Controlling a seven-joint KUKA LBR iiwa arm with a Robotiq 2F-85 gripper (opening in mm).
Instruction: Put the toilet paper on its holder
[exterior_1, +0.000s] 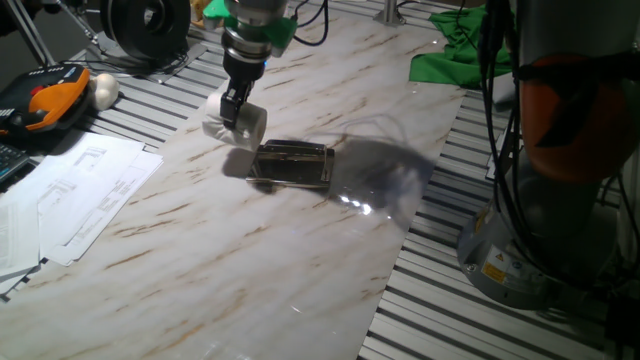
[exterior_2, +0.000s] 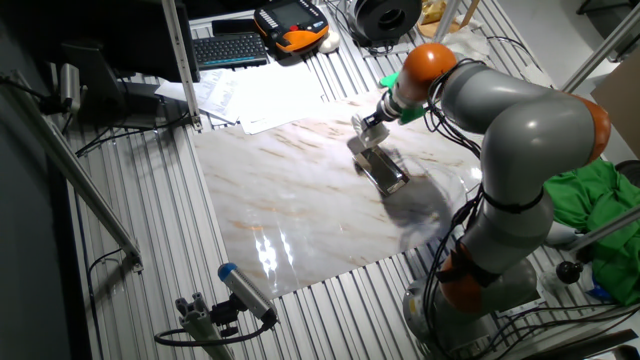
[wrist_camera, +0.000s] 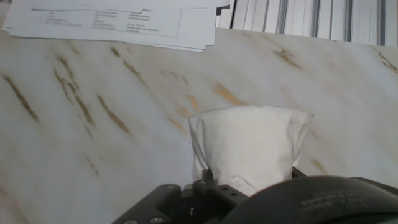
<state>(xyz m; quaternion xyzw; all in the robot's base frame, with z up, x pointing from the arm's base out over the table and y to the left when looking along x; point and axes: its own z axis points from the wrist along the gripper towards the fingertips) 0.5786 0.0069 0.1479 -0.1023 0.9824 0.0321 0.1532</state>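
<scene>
Surface: marbled tabletop (exterior_1: 300, 260).
My pincer (exterior_1: 236, 112): clamped on soft white toilet paper roll (wrist_camera: 249, 146), for carrying.
Shiny chrome holder (exterior_1: 293, 165): just beside, awaiting threading.

In the hand view, the lower end of the toilet paper (wrist_camera: 249, 146) is covered by the dark body of the tool (wrist_camera: 249, 186), whose fingertips cannot be made out, and the paper sheets (wrist_camera: 118, 22) are cut off by the top edge. In one fixed view, part of the roll is hidden behind the tool, and the bar of the holder (exterior_1: 293, 164) is too blurred to be traced. In the other fixed view, roll and holder are small but can be told apart.
</scene>
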